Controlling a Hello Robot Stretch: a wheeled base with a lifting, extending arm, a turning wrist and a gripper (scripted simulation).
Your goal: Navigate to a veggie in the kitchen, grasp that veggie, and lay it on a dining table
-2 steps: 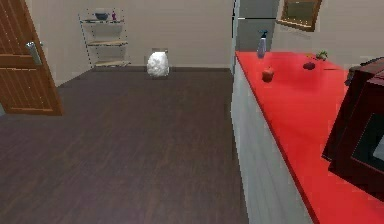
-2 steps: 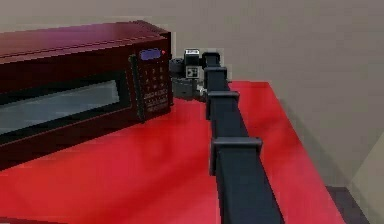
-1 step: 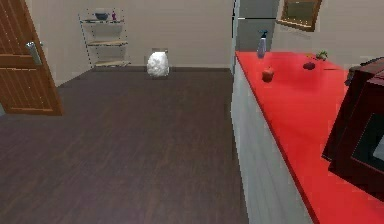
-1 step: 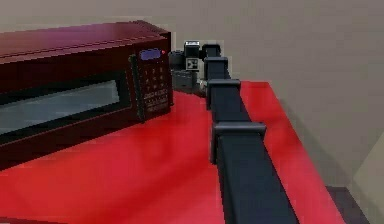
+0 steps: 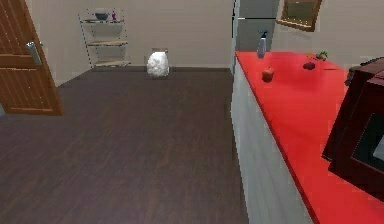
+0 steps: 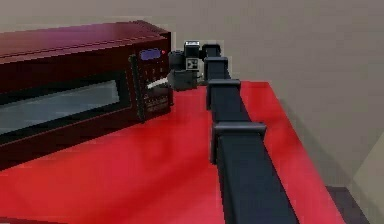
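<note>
On the red counter [image 5: 290, 120] at the forward view's right lie two small things toward its far end: a dark green blob [image 5: 321, 56] and a darker one [image 5: 310, 66] beside it. Neither can be made out as a veggie. In the arm side view the dark arm [image 6: 238, 150] reaches out over the same red counter [image 6: 130, 165]. My gripper [image 6: 160, 96] is at its far end, right against the front corner of a dark red microwave [image 6: 70, 90]. I cannot tell whether it holds anything.
A blue bottle [image 5: 262, 45] and a small brown cup [image 5: 268, 74] stand on the counter, with the microwave [image 5: 365, 125] nearer. A grey fridge [image 5: 255, 25] stands behind. A white bag [image 5: 157, 64], a wire shelf [image 5: 104, 40] and a wooden door [image 5: 25, 65] border the open dark floor.
</note>
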